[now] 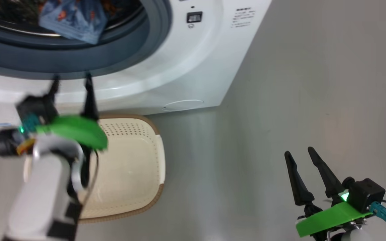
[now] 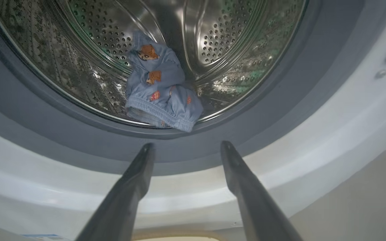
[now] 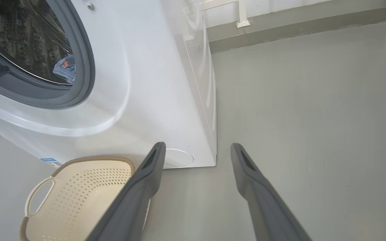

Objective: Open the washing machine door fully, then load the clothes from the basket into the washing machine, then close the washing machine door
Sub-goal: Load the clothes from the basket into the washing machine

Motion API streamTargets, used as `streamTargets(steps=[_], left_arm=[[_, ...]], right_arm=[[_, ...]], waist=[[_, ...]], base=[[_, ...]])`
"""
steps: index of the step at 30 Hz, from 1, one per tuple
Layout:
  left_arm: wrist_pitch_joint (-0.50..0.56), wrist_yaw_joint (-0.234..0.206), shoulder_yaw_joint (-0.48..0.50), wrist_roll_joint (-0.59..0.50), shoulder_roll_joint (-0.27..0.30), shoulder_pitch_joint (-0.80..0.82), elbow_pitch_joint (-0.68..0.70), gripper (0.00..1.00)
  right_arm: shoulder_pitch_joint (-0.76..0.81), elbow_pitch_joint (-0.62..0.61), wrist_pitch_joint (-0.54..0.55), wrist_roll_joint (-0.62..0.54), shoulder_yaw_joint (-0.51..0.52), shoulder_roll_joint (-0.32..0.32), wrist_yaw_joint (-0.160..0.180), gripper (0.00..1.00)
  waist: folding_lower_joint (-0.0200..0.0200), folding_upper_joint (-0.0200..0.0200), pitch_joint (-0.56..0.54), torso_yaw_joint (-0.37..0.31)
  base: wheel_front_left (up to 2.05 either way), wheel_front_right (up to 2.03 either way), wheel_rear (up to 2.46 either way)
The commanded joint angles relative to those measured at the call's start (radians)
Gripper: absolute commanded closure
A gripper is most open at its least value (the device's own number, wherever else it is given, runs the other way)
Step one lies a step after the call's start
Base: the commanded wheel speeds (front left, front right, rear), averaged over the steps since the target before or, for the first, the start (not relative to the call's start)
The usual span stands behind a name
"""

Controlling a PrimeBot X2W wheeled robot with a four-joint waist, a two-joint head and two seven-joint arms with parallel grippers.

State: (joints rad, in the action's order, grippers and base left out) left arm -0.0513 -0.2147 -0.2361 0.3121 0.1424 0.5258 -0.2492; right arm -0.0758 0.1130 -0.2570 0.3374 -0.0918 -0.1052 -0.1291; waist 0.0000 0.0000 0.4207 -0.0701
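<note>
The white washing machine (image 1: 186, 67) stands with its mouth uncovered; its door is out of view. Light-blue printed clothes (image 1: 74, 21) lie at the front of the steel drum, hanging slightly over the grey gasket (image 2: 166, 147); the left wrist view shows the clothes (image 2: 161, 95) too. My left gripper (image 1: 71, 82) hovers open and empty just below the gasket, above the cream basket (image 1: 136, 174), whose visible inside holds nothing. My right gripper (image 1: 300, 152) is open and empty over the floor at lower right. In the right wrist view the basket (image 3: 75, 197) sits by the washer's front.
Bare grey floor (image 1: 313, 83) spreads to the right of the washing machine (image 3: 166, 83). A white frame foot (image 3: 243, 23) stands by the wall skirting beyond the washer's side. A blue label (image 3: 50, 161) sits low on the washer front.
</note>
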Motion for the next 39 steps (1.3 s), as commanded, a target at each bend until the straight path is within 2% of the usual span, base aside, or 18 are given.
streamTargets(steps=[1, 5, 6, 11, 22, 30, 39], left_arm=[[0.011, 0.005, 0.048, 0.006, 0.031, 0.093, -0.032, 0.0], [0.032, 0.014, 0.083, 0.04, 0.035, 0.242, -0.181, 0.0], [0.032, 0.014, 0.083, 0.04, 0.035, 0.242, -0.181, 0.0], [0.045, 0.044, 0.149, 0.139, 0.007, 0.393, -0.365, 0.0], [-0.005, 0.095, 0.058, 0.071, 0.003, 0.598, -0.672, 0.0], [-0.057, 0.078, 0.034, 0.044, 0.018, 0.676, -0.819, 0.0], [-0.084, 0.065, -0.015, 0.003, 0.029, 0.735, -0.924, 0.0]], right_arm=[[-0.015, -0.016, -0.005, 0.009, -0.029, -0.001, -0.002, 0.0], [-0.026, -0.014, -0.005, 0.015, -0.039, 0.005, -0.002, 0.0], [-0.026, -0.014, -0.005, 0.015, -0.039, 0.005, -0.002, 0.0], [-0.037, -0.012, -0.005, 0.02, -0.044, 0.004, -0.002, 0.0], [-0.056, -0.013, -0.005, 0.033, -0.046, -0.006, -0.002, 0.0], [-0.051, -0.013, -0.005, 0.038, -0.044, -0.009, -0.002, 0.0], [-0.048, -0.013, -0.005, 0.037, -0.046, -0.006, -0.002, 0.0]], waist=[[0.0, 0.0, 0.038, -0.041], [0.0, 0.0, 0.068, -0.075], [0.0, 0.0, 0.068, -0.075], [0.0, 0.0, 0.109, -0.104], [0.0, 0.0, 0.154, -0.119], [0.0, 0.0, 0.164, -0.129], [0.0, 0.0, 0.167, -0.13]], base=[[0.0, 0.0, 0.0], [0.0, 0.0, 0.0], [0.0, 0.0, 0.0], [0.0, 0.0, 0.0], [0.0, 0.0, 0.0], [0.0, 0.0, 0.0], [0.0, 0.0, 0.0]])
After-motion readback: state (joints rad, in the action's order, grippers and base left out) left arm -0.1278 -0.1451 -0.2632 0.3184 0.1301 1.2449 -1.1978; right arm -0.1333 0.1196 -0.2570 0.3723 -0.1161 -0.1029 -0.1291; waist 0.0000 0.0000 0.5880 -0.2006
